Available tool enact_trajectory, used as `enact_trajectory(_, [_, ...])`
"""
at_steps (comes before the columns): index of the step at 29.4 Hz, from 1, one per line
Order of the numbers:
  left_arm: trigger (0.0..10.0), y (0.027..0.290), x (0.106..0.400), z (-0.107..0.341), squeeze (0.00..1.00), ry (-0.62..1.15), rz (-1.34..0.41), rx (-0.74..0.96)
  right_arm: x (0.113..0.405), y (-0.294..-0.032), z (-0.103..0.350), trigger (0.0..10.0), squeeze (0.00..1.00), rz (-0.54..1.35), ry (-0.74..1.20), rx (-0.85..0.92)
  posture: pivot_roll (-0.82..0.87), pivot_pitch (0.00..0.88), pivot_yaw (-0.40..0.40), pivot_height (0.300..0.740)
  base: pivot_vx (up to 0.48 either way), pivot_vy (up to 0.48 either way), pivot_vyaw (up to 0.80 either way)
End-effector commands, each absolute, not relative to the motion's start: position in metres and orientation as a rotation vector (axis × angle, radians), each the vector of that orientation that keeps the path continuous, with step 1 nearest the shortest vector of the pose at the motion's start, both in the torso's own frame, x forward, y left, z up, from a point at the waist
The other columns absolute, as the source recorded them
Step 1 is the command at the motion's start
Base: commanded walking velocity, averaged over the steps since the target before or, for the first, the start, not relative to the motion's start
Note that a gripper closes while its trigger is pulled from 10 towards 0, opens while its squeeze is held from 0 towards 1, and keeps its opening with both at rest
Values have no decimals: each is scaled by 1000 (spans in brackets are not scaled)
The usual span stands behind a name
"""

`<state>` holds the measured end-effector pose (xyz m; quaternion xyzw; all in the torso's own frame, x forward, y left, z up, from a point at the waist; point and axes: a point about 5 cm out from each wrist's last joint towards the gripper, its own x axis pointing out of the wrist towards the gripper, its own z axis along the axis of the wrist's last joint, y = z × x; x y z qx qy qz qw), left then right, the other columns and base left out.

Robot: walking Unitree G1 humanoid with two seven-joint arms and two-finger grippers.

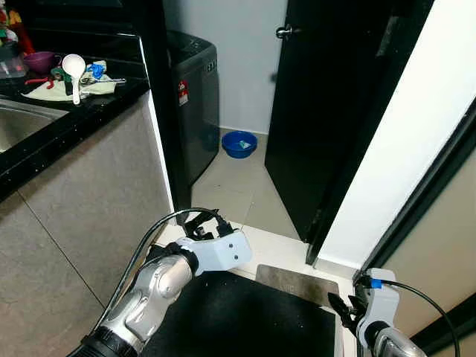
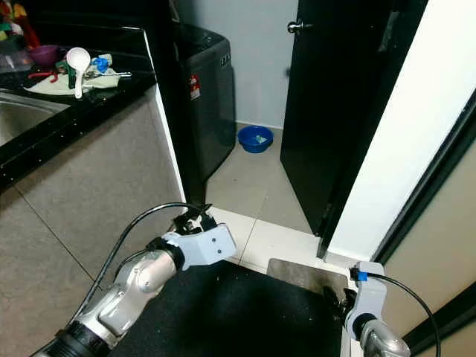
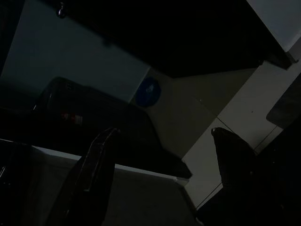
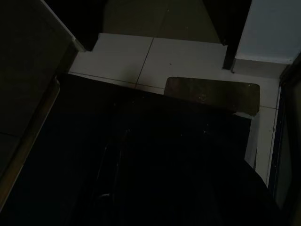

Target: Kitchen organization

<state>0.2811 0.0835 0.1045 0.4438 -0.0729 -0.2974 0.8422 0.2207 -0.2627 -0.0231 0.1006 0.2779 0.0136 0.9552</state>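
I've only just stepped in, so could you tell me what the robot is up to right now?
Nothing is being handled at the moment. The robot stands on a black mat beside the kitchen counter, facing a dark door. The left gripper is raised in front of it, fingers apart and empty; the right gripper hangs low over the mat. A white ladle and other utensils lie on the counter, and a blue basin sits on the floor by the washing machine.

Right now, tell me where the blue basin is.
The blue basin sits on the tiled floor ahead in the eye views, at the foot of the far wall, between the dark washing machine on its left and the black door on its right.
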Motion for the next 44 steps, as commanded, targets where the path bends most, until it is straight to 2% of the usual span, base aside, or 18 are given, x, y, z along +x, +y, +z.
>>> enact_trajectory(1, [10000,84,280,101,0,-150,-635,949,221,-260,-25,10000,0,32,571,198,-51,0,-9,740,0,0,0])
enact_trajectory(44, [10000,86,276,96,0,-152,-635,948,215,-259,-31,10000,0,28,582,202,-63,0,-11,740,0,0,0])
